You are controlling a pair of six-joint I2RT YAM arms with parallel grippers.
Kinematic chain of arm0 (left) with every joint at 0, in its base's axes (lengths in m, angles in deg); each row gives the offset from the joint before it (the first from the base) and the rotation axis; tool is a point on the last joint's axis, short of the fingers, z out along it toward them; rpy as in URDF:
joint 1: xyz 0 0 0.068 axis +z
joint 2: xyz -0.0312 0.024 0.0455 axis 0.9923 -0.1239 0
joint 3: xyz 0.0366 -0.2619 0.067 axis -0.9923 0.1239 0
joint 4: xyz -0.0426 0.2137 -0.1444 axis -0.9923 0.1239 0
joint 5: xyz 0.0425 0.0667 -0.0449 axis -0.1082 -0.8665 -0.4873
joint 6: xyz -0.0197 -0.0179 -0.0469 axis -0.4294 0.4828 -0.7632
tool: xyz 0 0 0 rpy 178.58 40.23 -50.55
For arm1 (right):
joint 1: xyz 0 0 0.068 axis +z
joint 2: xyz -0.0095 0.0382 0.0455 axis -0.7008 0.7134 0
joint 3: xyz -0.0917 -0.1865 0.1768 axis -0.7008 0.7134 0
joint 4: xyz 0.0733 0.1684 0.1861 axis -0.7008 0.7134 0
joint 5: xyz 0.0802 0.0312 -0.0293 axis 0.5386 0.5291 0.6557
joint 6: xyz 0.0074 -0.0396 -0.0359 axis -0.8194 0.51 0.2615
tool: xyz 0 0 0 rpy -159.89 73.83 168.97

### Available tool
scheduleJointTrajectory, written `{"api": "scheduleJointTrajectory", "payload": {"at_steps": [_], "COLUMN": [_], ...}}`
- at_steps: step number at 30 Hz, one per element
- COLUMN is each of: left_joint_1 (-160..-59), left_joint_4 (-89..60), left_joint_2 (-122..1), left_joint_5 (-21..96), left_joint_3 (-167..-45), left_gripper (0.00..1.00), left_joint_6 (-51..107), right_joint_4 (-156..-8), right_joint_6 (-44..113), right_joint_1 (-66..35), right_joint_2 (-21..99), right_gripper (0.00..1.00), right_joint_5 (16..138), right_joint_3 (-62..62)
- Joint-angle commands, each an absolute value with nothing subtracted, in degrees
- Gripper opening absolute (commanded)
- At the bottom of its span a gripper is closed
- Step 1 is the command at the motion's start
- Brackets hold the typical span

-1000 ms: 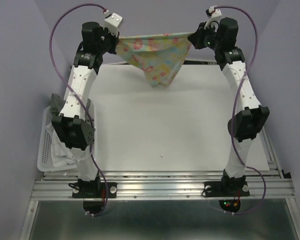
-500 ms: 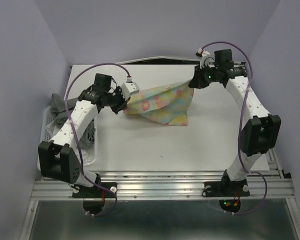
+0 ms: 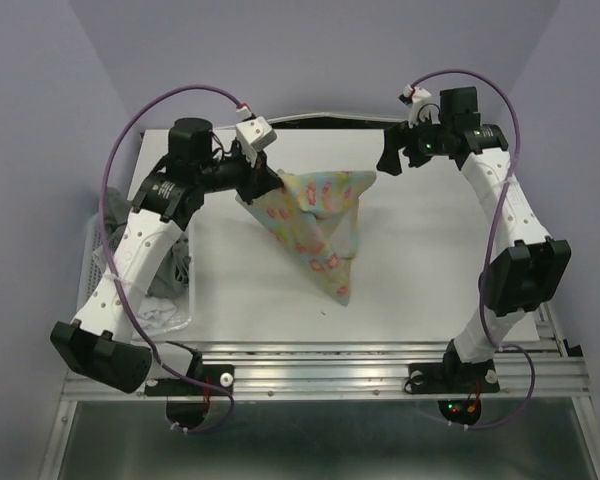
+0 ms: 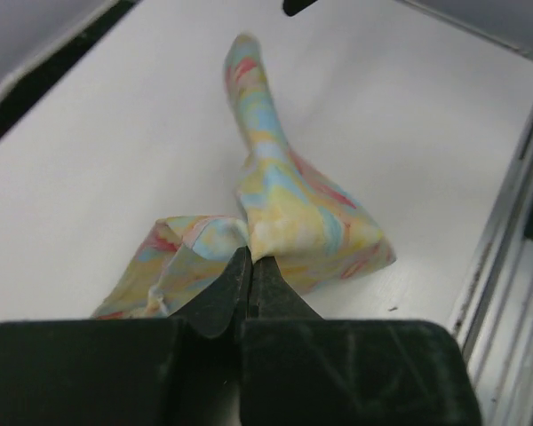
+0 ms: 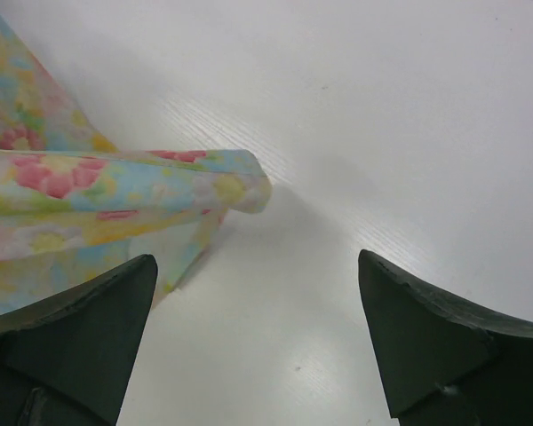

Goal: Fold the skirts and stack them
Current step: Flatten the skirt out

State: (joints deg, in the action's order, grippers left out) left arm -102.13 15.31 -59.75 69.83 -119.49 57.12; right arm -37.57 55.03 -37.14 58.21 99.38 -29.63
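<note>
This is looking like a robotics lab cell: plain lavender walls are closing in a white desk, two arms are sitting bolted to an aluminium rail, purple cables are looping overhead.

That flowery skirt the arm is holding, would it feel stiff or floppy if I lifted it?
Probably floppy: the floral skirt droops in folds from the left gripper above the table. Likely light, since a pinch at one edge holds it up. A push would probably bunch it, not slide it.
</note>
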Motion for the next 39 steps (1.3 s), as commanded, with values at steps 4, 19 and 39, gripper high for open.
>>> {"api": "scheduleJointTrajectory", "payload": {"at_steps": [4, 19, 39], "left_joint_1": [-111.51, -120.68, -96.6], "left_joint_4": [12.91, 13.68, 3.85], "left_joint_2": [-67.37, -103.31, -82.93], "left_joint_5": [75.39, 58.63, 64.14], "left_joint_3": [-113.7, -146.34, -106.23], "left_gripper": [0.0, 0.12, 0.45], "left_joint_6": [40.35, 33.12, 43.5], "right_joint_4": [-35.8, -34.03, -43.25], "right_joint_6": [62.86, 60.95, 55.14], "right_joint_1": [-37.37, -37.37, -37.37], "right_joint_2": [49.46, 40.23, 56.65], "right_gripper": [1.0, 0.98, 0.75], "right_joint_5": [98.64, 102.08, 81.61], "right_joint_3": [-25.96, -0.65, -9.52]}}
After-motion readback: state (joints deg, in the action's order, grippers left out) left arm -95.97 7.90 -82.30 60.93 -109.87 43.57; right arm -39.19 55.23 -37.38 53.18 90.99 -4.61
